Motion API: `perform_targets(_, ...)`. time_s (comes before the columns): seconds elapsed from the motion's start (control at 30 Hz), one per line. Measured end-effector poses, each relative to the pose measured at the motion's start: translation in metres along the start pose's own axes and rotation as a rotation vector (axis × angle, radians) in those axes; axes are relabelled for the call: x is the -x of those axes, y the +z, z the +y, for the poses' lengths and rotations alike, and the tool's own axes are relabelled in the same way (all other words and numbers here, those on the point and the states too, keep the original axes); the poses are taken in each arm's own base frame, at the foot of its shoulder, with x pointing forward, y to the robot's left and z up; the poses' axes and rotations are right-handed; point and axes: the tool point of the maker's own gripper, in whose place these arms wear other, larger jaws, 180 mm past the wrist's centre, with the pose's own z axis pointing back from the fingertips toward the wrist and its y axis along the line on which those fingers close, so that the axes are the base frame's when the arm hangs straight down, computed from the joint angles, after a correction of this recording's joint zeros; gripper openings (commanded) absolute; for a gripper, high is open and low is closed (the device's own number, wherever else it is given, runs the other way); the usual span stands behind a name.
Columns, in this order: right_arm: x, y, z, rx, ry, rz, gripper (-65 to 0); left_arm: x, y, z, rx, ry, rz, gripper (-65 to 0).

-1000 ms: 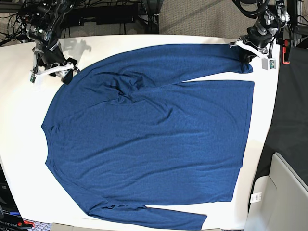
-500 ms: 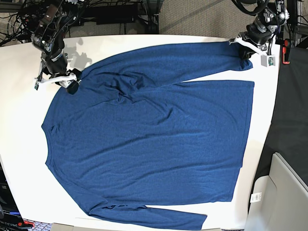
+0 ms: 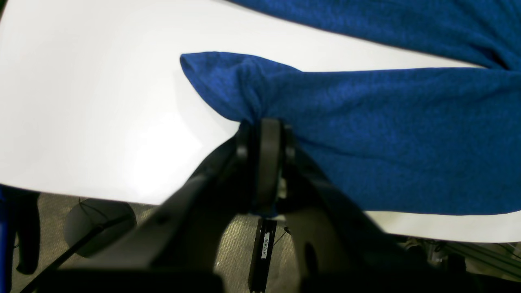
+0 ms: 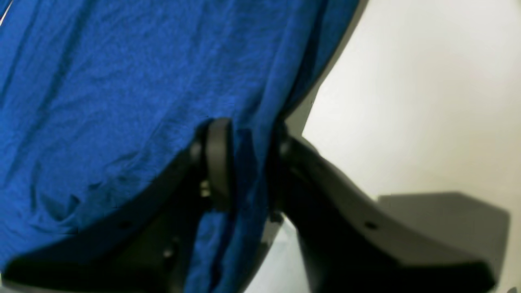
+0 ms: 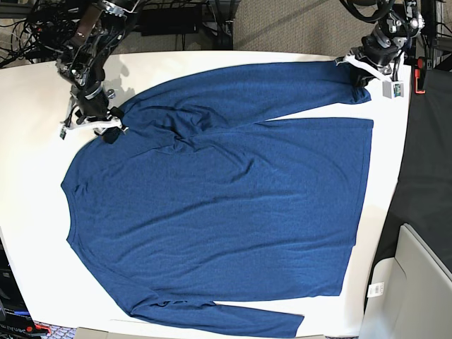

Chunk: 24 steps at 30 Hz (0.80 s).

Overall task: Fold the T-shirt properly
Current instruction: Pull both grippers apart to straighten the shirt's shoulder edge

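Left wrist view gave me the clearest read: my left gripper (image 3: 262,134) sat with its jaws pressed together on the T-shirt (image 3: 386,134), pinching a bunched bit of blue sleeve at the centre of the frame, the cuff end poking out to the upper left over the white table (image 3: 89,114). The sleeve ran off to the right edge of that frame, with more of the blue cloth across the upper right corner. In the right wrist view, my right gripper (image 4: 244,162) had its two dark fingers (image 4: 217,162) set a little apart with a fold of blue cloth running between them; I judged the jaws only partly closed, and I could not tell whether they truly gripped the fabric. The cloth filled the left and middle of that frame, bare table showing on the right. In the base view, I saw the right gripper (image 5: 106,127) at the upper left, at the shoulder edge of the shirt, and the left gripper (image 5: 360,67) at the upper right, at the end of the upper sleeve. The shirt itself lay spread flat across most of the table, its other sleeve along the bottom edge of the frame.
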Motion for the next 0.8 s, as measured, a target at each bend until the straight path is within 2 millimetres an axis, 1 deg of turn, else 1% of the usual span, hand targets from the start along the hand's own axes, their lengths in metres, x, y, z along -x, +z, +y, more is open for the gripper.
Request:
perform_targets(0.07, 0.003, 0.003, -0.004, 0.004, -0.004, 0.006, -63.9, 0.0, 0.0, 0.0, -0.001, -0.001, 0.0, -65.0)
perform_targets(0.1, 0.003, 0.008, -0.007, 0.007, -0.009, 0.01, -65.0, 0.001, 0.001, 0.0, -0.001, -0.001, 0.003, -65.0)
perform_targets(0.23, 0.007, 0.033, -0.03, 0.07, 0.043, 0.019, -64.8, 0.01, 0.004, 0.003, -0.008, 0.0, 0.024, -65.0)
perform_targets(0.33, 0.006, 0.047, -0.046, 0.116, 0.09, 0.028, -64.8, 0.016, 0.006, 0.004, -0.011, 0.001, 0.039, -65.0)
perform_targets(0.37, 0.009, 0.051, -0.049, 0.116, 0.098, 0.034, -64.8, 0.018, 0.007, 0.004, -0.011, 0.002, 0.042, -65.0)
perform_targets(0.5, 0.021, 0.064, -0.049, 0.045, 0.141, 0.07, -64.8, 0.03, 0.014, 0.01, -0.027, -0.005, 0.074, -65.0)
perform_targets(0.6, 0.021, 0.074, -0.062, 0.056, 0.117, 0.065, -64.8, 0.037, 0.019, 0.017, -0.034, -0.033, 0.103, -65.0)
perform_targets(0.63, 0.021, 0.077, -0.068, 0.069, 0.11, 0.063, -64.8, 0.036, 0.02, 0.019, -0.046, -0.031, 0.098, -65.0)
perform_targets(0.67, 0.019, 0.078, -0.069, 0.068, 0.097, 0.058, -64.8, 0.029, 0.02, 0.018, -0.04, -0.035, 0.065, -65.0)
perform_targets(0.73, 0.017, 0.079, -0.07, 0.069, 0.088, 0.054, -64.8, 0.014, 0.023, 0.009, -0.022, -0.05, 0.005, -65.0)
perform_targets(0.8, 0.01, 0.077, -0.068, 0.065, 0.082, 0.034, -64.8, -0.002, 0.026, 0.001, -0.002, -0.069, -0.049, -65.0)
